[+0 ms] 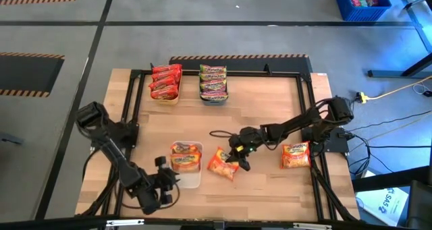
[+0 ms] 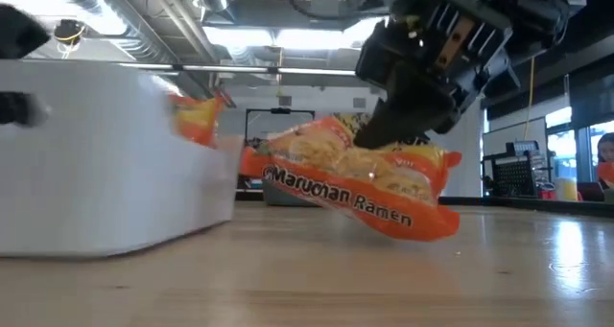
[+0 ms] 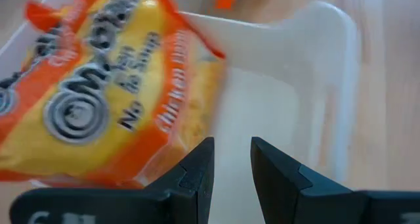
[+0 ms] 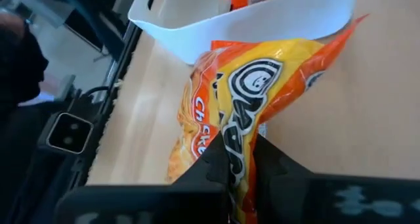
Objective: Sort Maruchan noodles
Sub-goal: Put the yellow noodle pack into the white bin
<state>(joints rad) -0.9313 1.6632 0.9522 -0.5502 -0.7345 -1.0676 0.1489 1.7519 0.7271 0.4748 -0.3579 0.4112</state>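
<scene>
My right gripper is near the table's middle, shut on an orange Maruchan packet; it also shows in the low view. My left gripper hovers at the near side of a white tray that holds orange packets. Its fingers stand a little apart over the tray's bare floor, beside a packet, and touch nothing. Another orange packet lies flat on the table at the right. My right gripper pinches the orange packet between its two fingers at the edge on the packet's right side. The fingers slant down from the table's right. The packet sits tilted, its left end raised; whether its low end touches the table I cannot tell.
At the far side a yellow tray holds red packets and a blue-grey tray holds green-edged packets. A black frame runs round the table's edges. Bare wood lies between the far trays and the grippers.
</scene>
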